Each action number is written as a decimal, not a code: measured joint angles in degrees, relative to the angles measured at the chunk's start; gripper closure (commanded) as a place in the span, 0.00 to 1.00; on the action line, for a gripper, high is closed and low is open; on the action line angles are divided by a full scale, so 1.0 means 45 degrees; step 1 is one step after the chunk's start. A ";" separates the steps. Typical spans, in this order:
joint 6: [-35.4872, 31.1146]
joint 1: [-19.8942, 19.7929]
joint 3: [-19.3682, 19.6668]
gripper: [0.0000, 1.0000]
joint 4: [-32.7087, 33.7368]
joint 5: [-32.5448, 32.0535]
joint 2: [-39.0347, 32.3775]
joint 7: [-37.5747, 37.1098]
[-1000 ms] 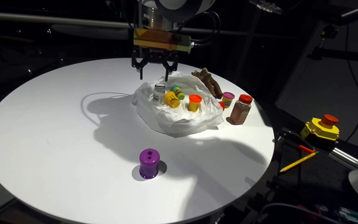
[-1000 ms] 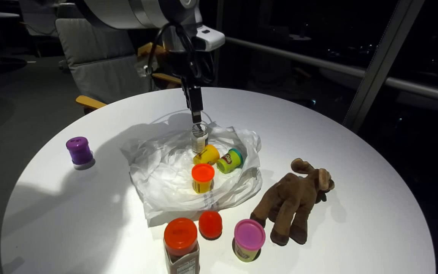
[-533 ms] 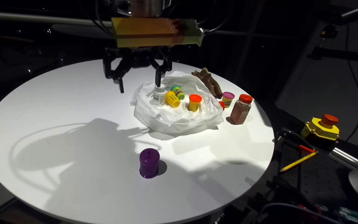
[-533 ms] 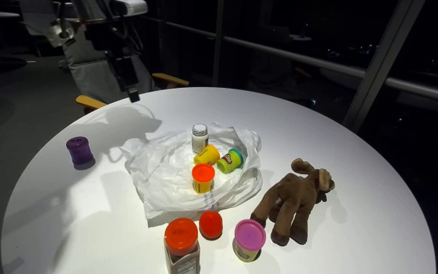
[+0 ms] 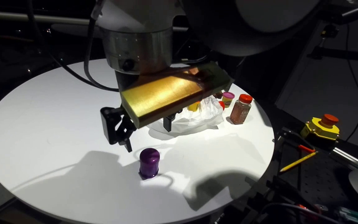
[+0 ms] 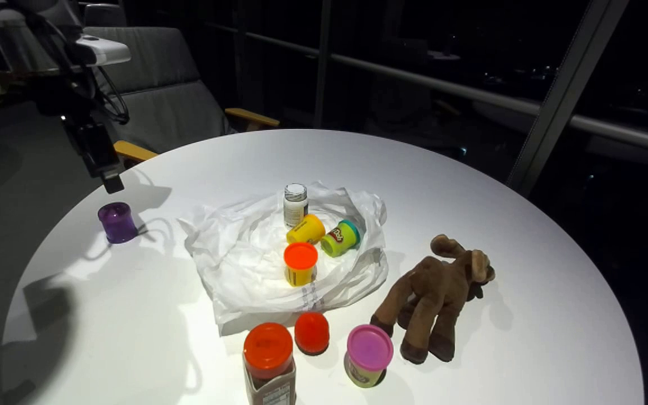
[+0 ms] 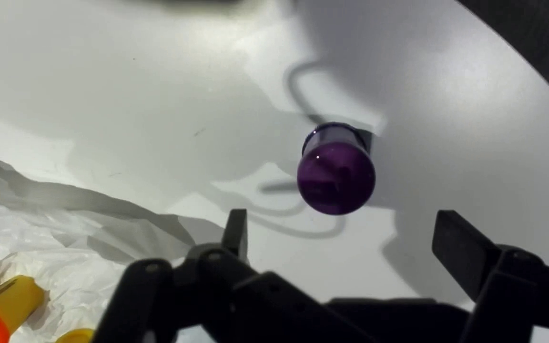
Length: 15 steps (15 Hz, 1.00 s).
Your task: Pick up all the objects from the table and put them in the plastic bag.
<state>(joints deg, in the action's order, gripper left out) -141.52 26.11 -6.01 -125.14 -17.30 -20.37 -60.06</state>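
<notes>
A purple cylinder point(image 5: 149, 163) stands upright on the table; it also shows in an exterior view point(image 6: 117, 222) and the wrist view point(image 7: 336, 176). My gripper point(image 7: 342, 221) is open and empty, above and near it, with the cylinder ahead between the fingers. The white plastic bag point(image 6: 234, 287) lies open, holding a white bottle point(image 6: 295, 211), a lying yellow tub point(image 6: 306, 230), a green tub point(image 6: 338, 241) and an orange-lidded tub point(image 6: 300, 267). Outside it are a red-lidded jar point(image 6: 268, 354), a red round object point(image 6: 311, 333), a pink-lidded tub point(image 6: 369, 351) and a brown plush toy point(image 6: 433, 287).
The round white table point(image 5: 57, 118) has its edge near the purple cylinder in an exterior view. The arm hides much of the bag there. A yellow box with a red button point(image 5: 322, 127) and a pencil point(image 5: 298, 161) lie off the table at the side.
My gripper has moved from above the bag and white bottle to above the purple cylinder, staying at about the same height and turning. It stays open; the objects have not moved.
</notes>
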 measured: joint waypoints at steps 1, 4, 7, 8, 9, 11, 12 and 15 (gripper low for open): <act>-0.0099 0.0001 -0.0038 0.00 -0.0129 0.0000 -0.0001 0.0007; -0.0747 -0.0039 -0.0053 0.00 -0.0537 0.0000 -0.0008 0.0029; -0.1688 -0.0105 0.0021 0.00 -0.0927 0.0000 -0.0028 0.0030; -0.1955 -0.0125 0.0073 0.00 -0.1026 0.0000 -0.0050 0.0030; -0.2160 -0.0145 0.0130 0.00 -0.1093 0.0000 -0.0083 0.0031; -0.2461 -0.0196 0.0246 0.00 -0.1180 0.0000 -0.0173 0.0043; -0.2534 -0.0197 0.0316 0.00 -0.1195 0.0000 -0.0236 0.0048; -0.2775 -0.0198 0.0436 0.00 -0.1213 0.0001 -0.0538 0.0098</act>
<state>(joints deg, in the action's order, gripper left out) -154.01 25.22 -4.04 -130.60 -17.30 -22.79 -59.63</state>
